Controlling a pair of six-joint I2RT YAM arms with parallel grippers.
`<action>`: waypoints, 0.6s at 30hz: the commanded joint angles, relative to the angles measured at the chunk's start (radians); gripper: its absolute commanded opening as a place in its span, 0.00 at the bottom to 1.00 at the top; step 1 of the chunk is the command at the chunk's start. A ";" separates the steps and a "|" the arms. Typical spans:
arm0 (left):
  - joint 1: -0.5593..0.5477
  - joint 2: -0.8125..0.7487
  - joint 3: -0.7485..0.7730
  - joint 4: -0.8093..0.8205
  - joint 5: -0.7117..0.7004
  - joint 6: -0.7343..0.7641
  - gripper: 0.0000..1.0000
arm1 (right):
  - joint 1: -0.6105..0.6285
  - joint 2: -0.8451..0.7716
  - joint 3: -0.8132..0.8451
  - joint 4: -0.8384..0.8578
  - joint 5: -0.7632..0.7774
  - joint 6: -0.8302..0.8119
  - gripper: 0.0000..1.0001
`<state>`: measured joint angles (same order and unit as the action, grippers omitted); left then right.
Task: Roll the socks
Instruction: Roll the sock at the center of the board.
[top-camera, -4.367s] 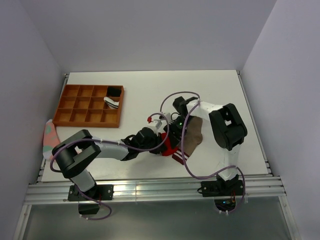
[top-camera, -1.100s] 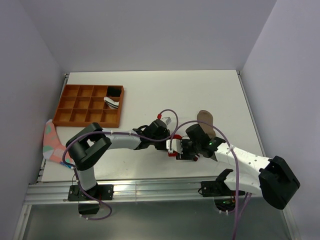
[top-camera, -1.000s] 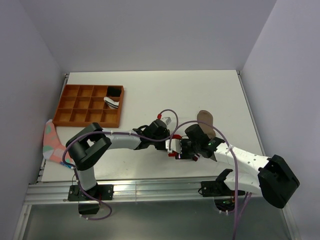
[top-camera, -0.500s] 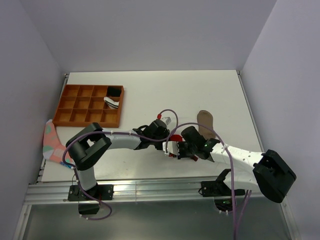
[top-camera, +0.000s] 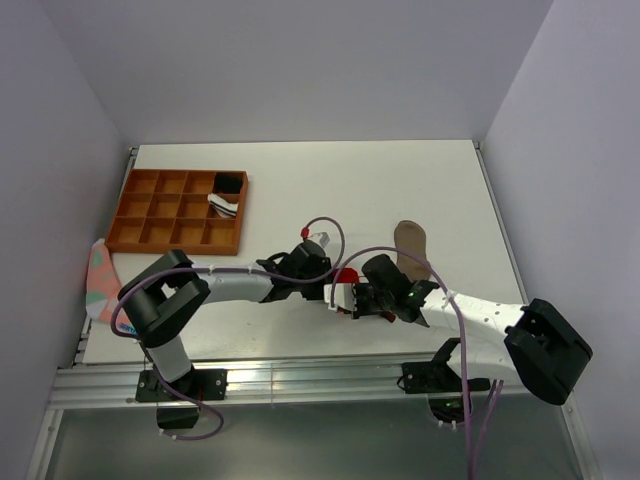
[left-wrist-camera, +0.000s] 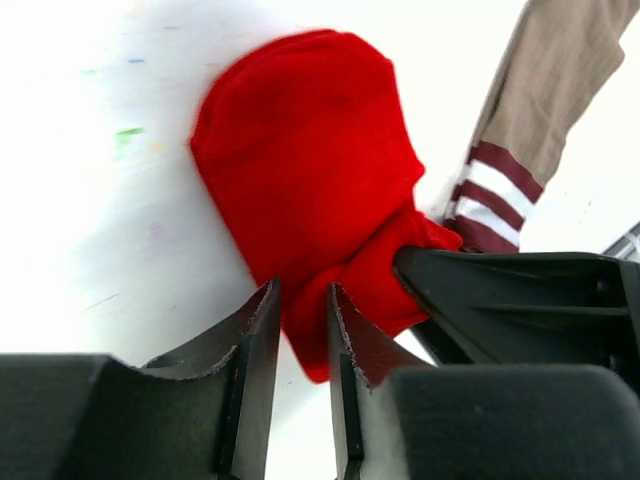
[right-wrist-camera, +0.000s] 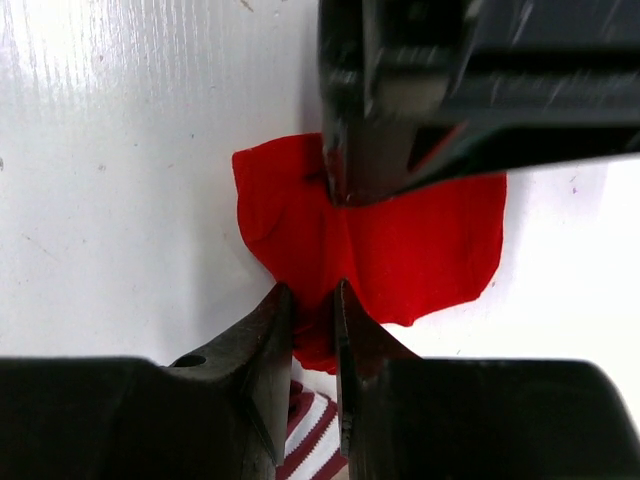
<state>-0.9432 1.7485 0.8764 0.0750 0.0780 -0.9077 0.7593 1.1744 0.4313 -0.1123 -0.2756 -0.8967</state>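
The red sock lies bunched on the white table, seen in the top view between the two grippers. My right gripper is shut on a fold at its near edge. My left gripper stands narrowly open, its fingers astride the sock's opposite edge, with table showing between them lower down. The tan-brown sock stretches away to the right. Its maroon-and-white striped cuff lies against the red sock, under my right gripper.
A brown compartment tray stands at the back left, with a black-and-white bundle in its right cells. A pink and green sock hangs at the table's left edge. The table's near edge runs just below the grippers.
My right gripper has shut on the red sock's fold. The left gripper's jaws have parted slightly, and it has drawn back a little to the left.
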 joint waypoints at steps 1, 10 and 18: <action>0.027 -0.050 -0.031 -0.084 -0.072 -0.011 0.30 | 0.003 0.024 -0.028 -0.033 0.029 0.007 0.15; 0.105 -0.058 -0.034 -0.055 -0.106 -0.008 0.34 | 0.005 0.047 -0.012 -0.038 0.027 0.012 0.14; 0.124 0.020 0.009 0.005 -0.014 0.046 0.40 | 0.009 0.053 -0.011 -0.038 0.035 0.015 0.14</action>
<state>-0.8158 1.7283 0.8585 0.0566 0.0227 -0.9020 0.7616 1.1938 0.4335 -0.0864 -0.2722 -0.8963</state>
